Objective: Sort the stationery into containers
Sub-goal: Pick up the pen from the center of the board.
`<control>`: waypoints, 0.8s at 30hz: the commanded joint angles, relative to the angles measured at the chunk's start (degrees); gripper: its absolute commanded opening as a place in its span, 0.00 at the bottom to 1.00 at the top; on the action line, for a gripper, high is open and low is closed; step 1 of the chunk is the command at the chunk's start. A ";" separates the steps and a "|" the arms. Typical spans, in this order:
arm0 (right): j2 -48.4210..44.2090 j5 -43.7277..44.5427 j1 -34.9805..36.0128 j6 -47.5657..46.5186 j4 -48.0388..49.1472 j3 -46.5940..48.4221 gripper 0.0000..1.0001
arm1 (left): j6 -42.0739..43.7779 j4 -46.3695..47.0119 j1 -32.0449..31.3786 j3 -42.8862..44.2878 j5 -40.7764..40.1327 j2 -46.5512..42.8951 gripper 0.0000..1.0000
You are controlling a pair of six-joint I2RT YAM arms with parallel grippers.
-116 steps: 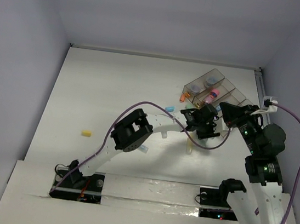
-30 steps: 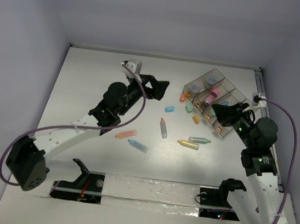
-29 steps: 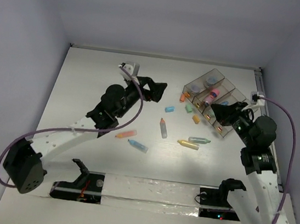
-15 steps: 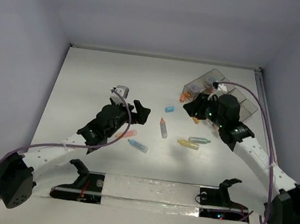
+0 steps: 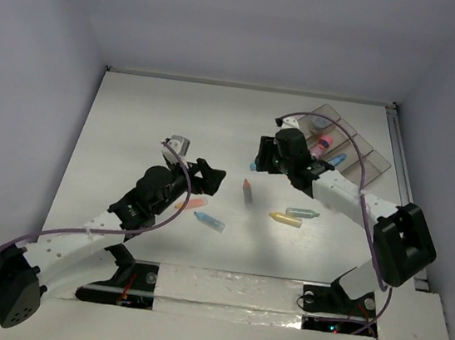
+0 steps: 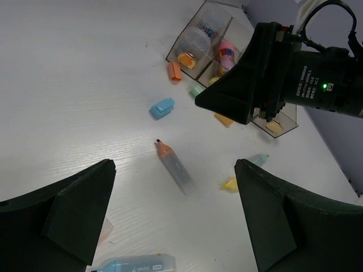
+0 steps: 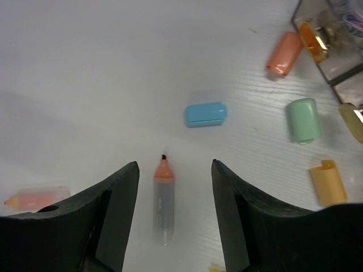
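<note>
Here the right end effector (image 7: 173,181) is hovering with its fingers spread and empty, directly above an orange-tipped marker (image 7: 163,199) lying on the white surface (image 7: 85,68). A blue cap (image 7: 206,114) is lying just beyond the marker. An orange cap (image 7: 284,53), a green cap (image 7: 303,119) and a yellow cap (image 7: 328,182) are lying nearer the tray (image 5: 373,161). The left end effector (image 6: 173,170) is hanging wide open, holding nothing. A pink marker (image 5: 323,142) is lying in one tray compartment.

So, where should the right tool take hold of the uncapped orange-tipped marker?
Grip the orange-tipped marker at the middle of its clear barrel, coming straight down from above. It lies flat, apart from the others, and the open right tool frames it.
</note>
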 commanded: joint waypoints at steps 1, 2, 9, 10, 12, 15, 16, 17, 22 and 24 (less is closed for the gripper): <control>0.37 1.15 4.32 -3.01 -4.45 3.96 0.61 | 2.48 -0.01 0.06 -0.91 -0.83 -3.74 0.84; 0.63 0.18 5.20 -2.93 -4.73 3.43 0.67 | 2.74 -0.54 0.06 -1.17 -1.27 -4.36 0.84; 7.74 -0.88 9.33 -1.35 -5.34 0.78 0.76 | 3.80 -0.55 0.06 -2.58 -1.63 -5.86 0.84; 8.45 -0.19 9.34 -1.35 -5.61 1.22 0.75 | 3.98 -0.46 0.06 -2.58 -1.45 -5.51 0.84; 9.77 0.26 9.34 -1.69 -6.04 2.10 0.74 | 4.24 -0.19 0.06 -2.58 -1.10 -4.54 0.84; 12.23 1.05 9.34 -1.96 -6.31 3.16 0.69 | 4.24 0.33 0.06 -2.93 -0.84 -3.84 0.84; 12.93 1.57 9.34 -1.96 -7.01 3.51 0.67 | 4.33 0.42 0.06 -3.02 -0.75 -3.84 0.84; 13.98 2.27 9.86 -1.87 -7.19 3.86 0.65 | 4.33 0.51 0.06 -3.02 -0.75 -3.75 0.83; 14.70 2.63 9.86 -1.08 -6.75 3.60 0.35 | 4.59 1.47 0.06 -3.46 -0.13 -3.75 0.82; 14.35 2.81 9.86 -0.73 -6.14 3.95 0.21 | 4.68 2.00 0.06 -3.46 0.57 -2.96 0.82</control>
